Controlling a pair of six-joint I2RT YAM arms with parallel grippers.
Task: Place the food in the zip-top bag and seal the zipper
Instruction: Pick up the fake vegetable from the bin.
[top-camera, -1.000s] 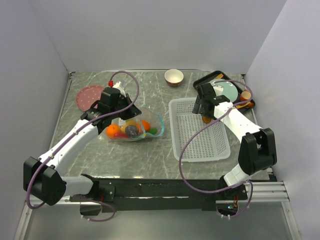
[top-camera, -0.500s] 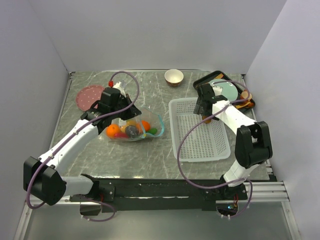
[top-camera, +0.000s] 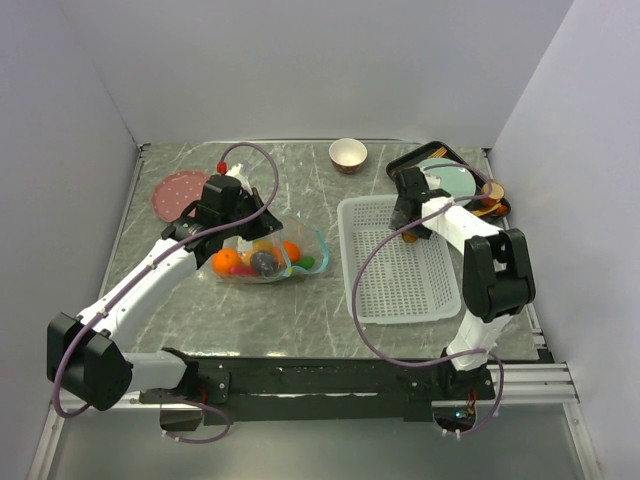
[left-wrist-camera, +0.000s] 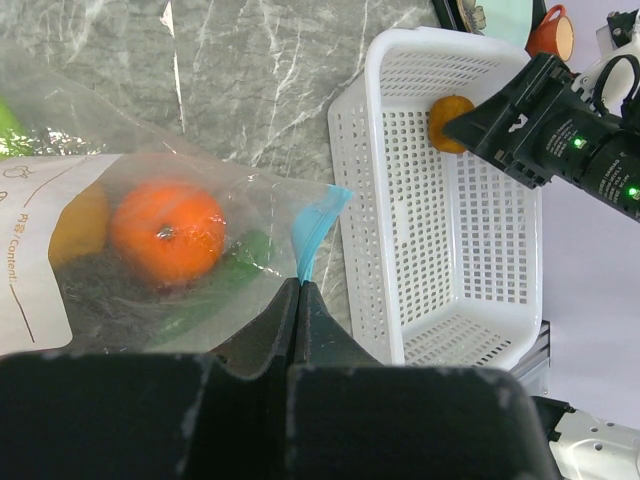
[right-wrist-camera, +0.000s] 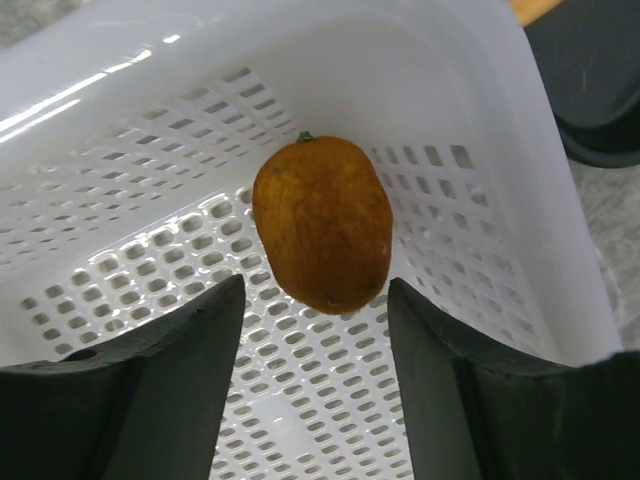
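Nothing on my left side has shifted over the last second, while my right arm has tucked its elbow in closer and carried its jaws a little deeper into the far end of the basket (top-camera: 400, 275).

My left jaws are closed narrow, pinching the zipper (left-wrist-camera: 312, 225) where the teal strip runs down into them. The bag (left-wrist-camera: 200, 190) spreads out ahead of and to the left of that pinch, lying on the worktop (top-camera: 300, 310). An orange (left-wrist-camera: 165, 232) sits inside it, just ahead of my left jaws, with green and dark pieces beside it. The mouth is not sealed.

Off to the right of my left jaws, well apart from them, stands the basket. One fruit (right-wrist-camera: 322, 225) lies at its far end, and that is the piece not yet bagged.

My right jaws stand wide, one finger on each side. The fruit lies straight ahead of them, its near end just between the tips. Its long axis points away from the jaws, leaning slightly, so closing would take it across its narrow width. I judge it is not yet clamped, with thin gaps showing at both sides. My right arm is plainly the nearer one. My left is busy holding the bag, so the carry will have to run leftward to that mouth.
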